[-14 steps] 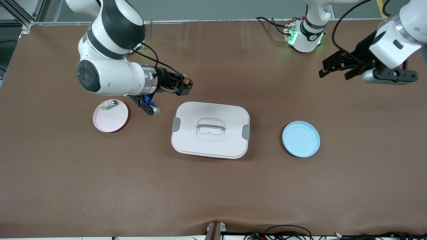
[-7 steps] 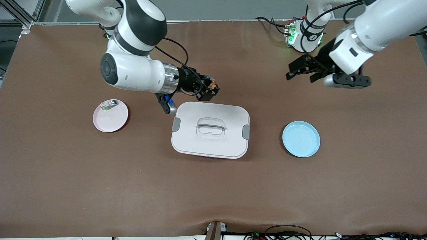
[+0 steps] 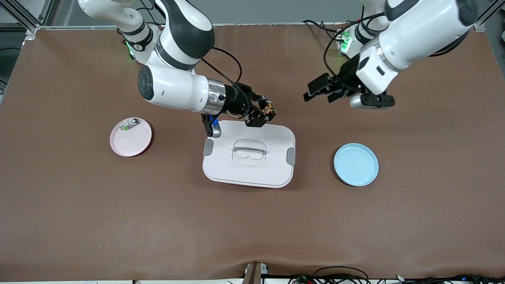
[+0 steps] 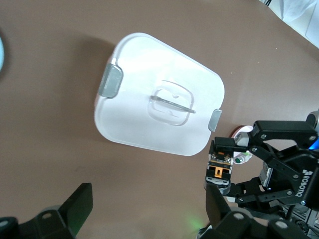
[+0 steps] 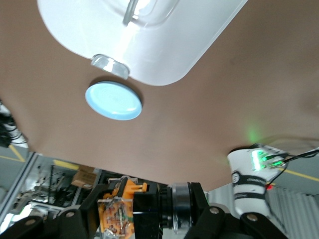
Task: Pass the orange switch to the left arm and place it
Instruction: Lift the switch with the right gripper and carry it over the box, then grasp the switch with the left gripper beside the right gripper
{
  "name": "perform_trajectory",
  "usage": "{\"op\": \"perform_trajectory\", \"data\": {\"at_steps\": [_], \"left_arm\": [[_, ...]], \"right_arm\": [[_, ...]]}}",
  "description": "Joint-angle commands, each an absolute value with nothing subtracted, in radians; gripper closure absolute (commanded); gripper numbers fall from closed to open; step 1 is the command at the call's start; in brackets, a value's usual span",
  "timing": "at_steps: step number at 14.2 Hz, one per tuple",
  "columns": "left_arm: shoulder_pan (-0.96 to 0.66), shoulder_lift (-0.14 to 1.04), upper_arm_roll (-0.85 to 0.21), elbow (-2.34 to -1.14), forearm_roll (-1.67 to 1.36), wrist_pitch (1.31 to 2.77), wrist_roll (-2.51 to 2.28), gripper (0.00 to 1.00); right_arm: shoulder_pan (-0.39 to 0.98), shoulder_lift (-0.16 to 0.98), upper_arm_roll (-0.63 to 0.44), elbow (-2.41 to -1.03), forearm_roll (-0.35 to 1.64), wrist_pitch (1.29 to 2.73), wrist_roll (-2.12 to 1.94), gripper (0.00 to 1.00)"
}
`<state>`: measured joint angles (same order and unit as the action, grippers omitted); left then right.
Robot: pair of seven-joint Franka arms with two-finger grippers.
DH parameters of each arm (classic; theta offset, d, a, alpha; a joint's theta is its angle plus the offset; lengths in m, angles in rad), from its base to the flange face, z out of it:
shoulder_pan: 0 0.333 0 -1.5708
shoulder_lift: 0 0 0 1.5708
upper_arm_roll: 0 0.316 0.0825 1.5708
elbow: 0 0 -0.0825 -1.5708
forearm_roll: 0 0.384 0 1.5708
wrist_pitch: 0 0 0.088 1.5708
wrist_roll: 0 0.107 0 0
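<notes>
On the brown table stand one box, two round plates and two arms. One orange switch is present, clamped between the parted fingers of the right gripper. This gripper hangs in the air over the box's edge that lies toward the robot bases, above the lid's corner; it is well clear of the lid. The left wrist view shows the switch just beside that corner.

The left gripper hangs over bare table toward the left arm's end, fingers spread wide and holding nothing. Open tabletop lies between the two grippers.

The blue plate sits beside the box toward the left arm's end, clear of it. The pink plate sits toward the right arm's end and carries one small green-and-white part.
</notes>
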<state>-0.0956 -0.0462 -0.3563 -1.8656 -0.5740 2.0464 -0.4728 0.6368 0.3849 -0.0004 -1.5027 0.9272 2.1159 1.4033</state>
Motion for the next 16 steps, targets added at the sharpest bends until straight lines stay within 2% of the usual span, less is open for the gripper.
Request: {"op": "perform_trajectory", "data": {"at_steps": [1,9,14,16], "left_arm": [[-0.09,-0.066,-0.376,-1.908,-0.642,2.115,-0.479,0.0],[-0.091,0.018,-0.483,-1.91,-0.695,2.313,-0.468,0.1],[-0.101,0.041,-0.495,-1.914,-0.693,2.345,-0.462,0.23],[-0.124,0.057,-0.497,-1.925,-0.695,2.388,-0.462,0.23]], "right_arm": [[0.664,0.408,-0.012,-1.471,0.968,2.146,1.44,0.74],[0.675,0.419,-0.012,-1.471,0.966,2.154,1.44,0.74],[0.675,0.419,-0.012,-1.471,0.966,2.154,1.44,0.74],[0.675,0.419,-0.012,-1.471,0.966,2.154,1.44,0.74]]}}
